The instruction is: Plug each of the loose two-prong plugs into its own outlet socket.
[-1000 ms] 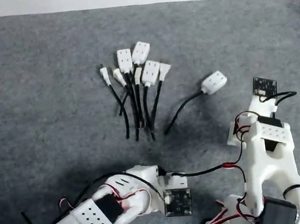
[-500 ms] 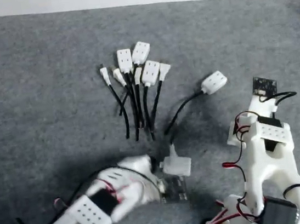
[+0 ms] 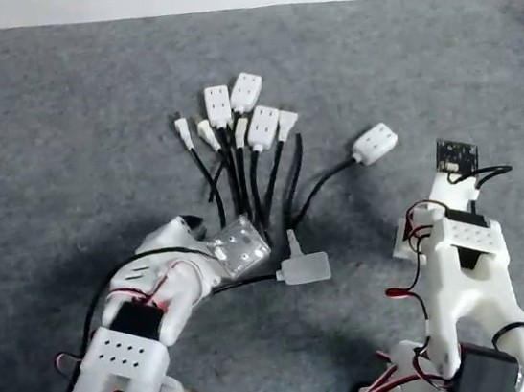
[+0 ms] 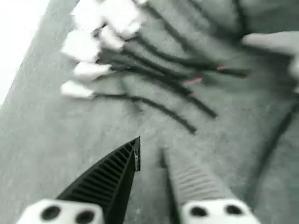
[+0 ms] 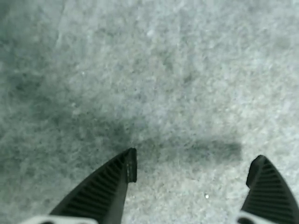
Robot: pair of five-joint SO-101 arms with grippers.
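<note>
High view: gray felt-covered table (image 3: 42,138). A cluster of plugs and sockets (image 3: 238,122) sits toward the far edge, at its middle. The white heads are fanned out and the black cords (image 3: 242,189) trail toward the near edge. 1 socket (image 3: 374,143) lies apart on the right-edge side, several pairs of holes up, its cord curving back toward the cluster. 1 white socket with a white plug joined at its far side lies closer to the near edge, just beside the left arm (image 3: 151,307). The right arm (image 3: 460,267) is at the near right corner, well apart from all of them.

Left wrist view: left gripper (image 4: 150,151) empty, fingers slightly parted, over bare felt near the cord ends; white heads blurred beyond.

Right wrist view: right gripper (image 5: 194,165) released, fingers spread wide, nothing between them, bare felt below.
</note>
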